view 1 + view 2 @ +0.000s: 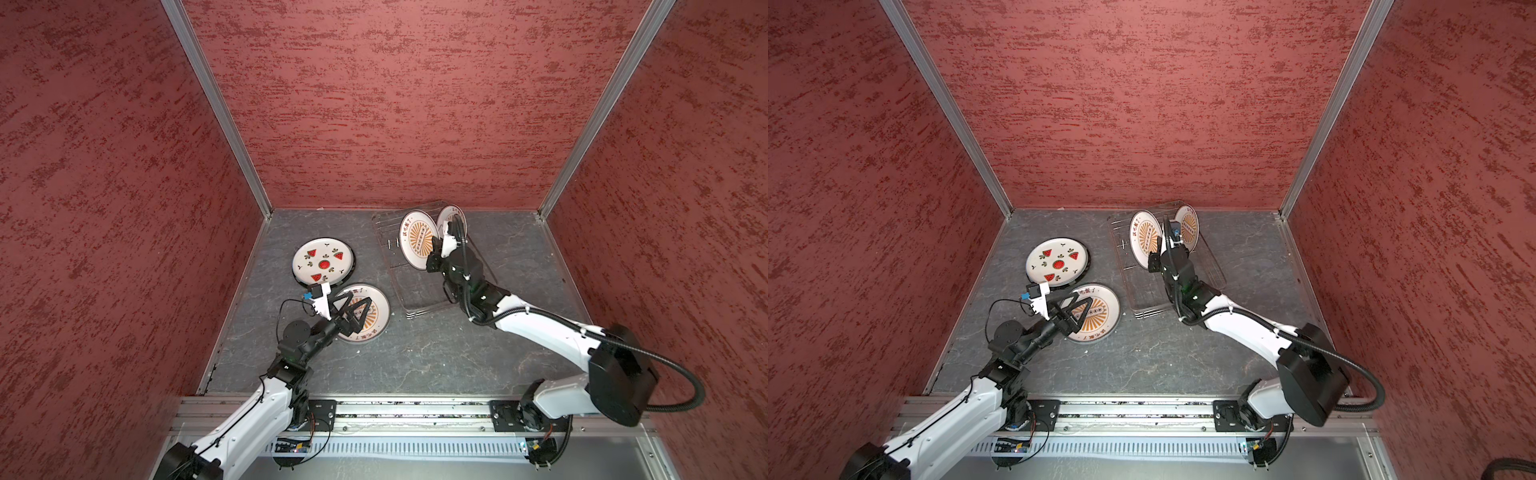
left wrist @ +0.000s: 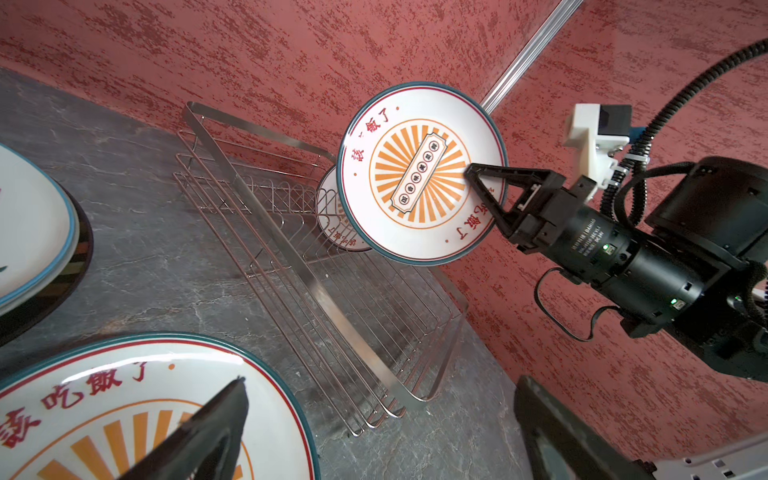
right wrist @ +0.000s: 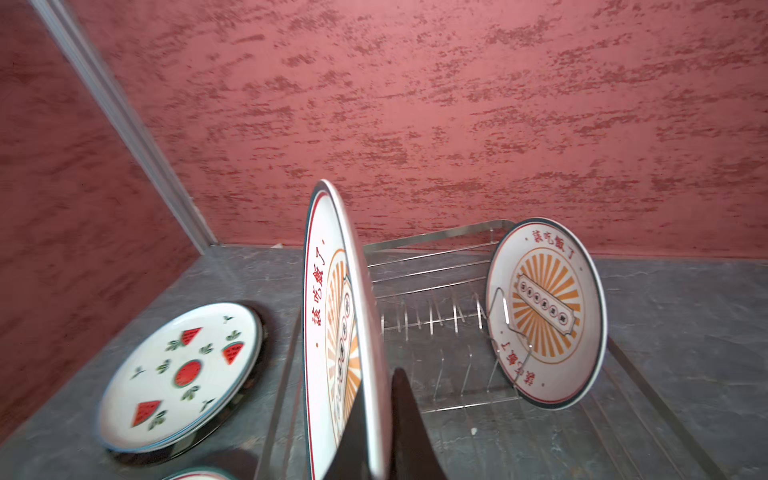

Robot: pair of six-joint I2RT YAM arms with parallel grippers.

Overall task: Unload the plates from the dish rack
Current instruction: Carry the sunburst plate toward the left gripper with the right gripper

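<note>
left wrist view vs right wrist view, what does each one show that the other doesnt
Only the left wrist view shows the right gripper from outside, shut on the rim of the held sunburst plate, and the dish rack end to end. Only the right wrist view shows the watermelon plate with its pattern; the left wrist view catches just its edge. Both show the held plate upright over the rack and a second sunburst plate standing in it.

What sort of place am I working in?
Probably a staged robot test booth, not a kitchen: red textured wall panels in aluminium framing enclose a grey tabletop, and the arms sit on a metal rail. Only a dish rack and plates furnish it.
</note>
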